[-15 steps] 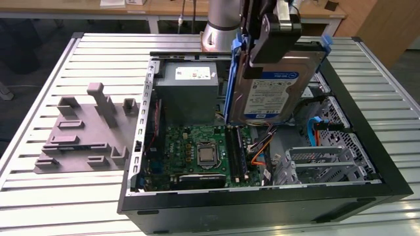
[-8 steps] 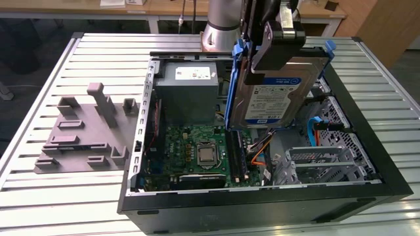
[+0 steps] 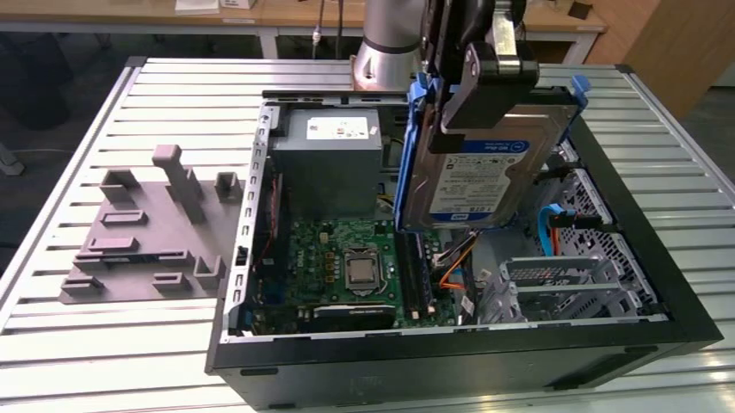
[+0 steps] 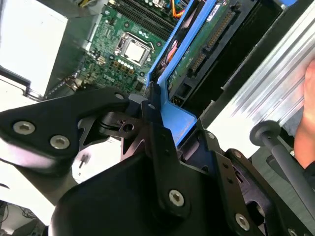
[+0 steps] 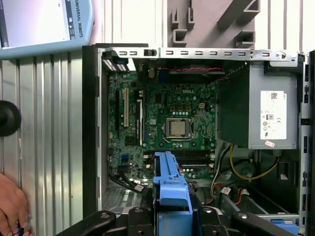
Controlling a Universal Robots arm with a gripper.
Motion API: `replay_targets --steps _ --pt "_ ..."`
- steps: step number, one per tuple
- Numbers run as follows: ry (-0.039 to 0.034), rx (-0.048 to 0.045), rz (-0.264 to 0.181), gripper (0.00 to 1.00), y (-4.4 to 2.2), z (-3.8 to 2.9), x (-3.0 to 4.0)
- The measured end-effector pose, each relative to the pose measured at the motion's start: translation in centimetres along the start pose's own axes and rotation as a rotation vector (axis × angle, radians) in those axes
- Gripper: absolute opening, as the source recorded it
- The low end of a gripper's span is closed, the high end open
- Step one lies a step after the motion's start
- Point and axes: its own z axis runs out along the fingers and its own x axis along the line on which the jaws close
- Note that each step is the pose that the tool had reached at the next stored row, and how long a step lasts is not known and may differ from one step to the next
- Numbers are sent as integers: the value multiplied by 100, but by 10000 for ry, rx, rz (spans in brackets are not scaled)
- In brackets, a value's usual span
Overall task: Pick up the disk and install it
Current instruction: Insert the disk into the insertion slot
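Hanging upright above the open computer case (image 3: 460, 354), toward its edge on the exterior view's right, the disk (image 3: 488, 172) (label showing) is pinched by the gripper (image 3: 469, 107), apparently at its blue frame's end tab. The case sits on a slatted table (image 3: 115, 344).

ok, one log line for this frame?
phase: carry | gripper: shut on disk | disk: on edge over open case | seated: no
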Motion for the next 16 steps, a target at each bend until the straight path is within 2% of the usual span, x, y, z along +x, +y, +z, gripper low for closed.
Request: replay_targets --steps 2,4,11,16 --pt "0 1 0 36 -3 6 69" --pt "3 -1 0 36 -18 10 102" --pt "3 -49 2 36 -217 35 130" --pt "5 -60 1 36 -288 53 149"
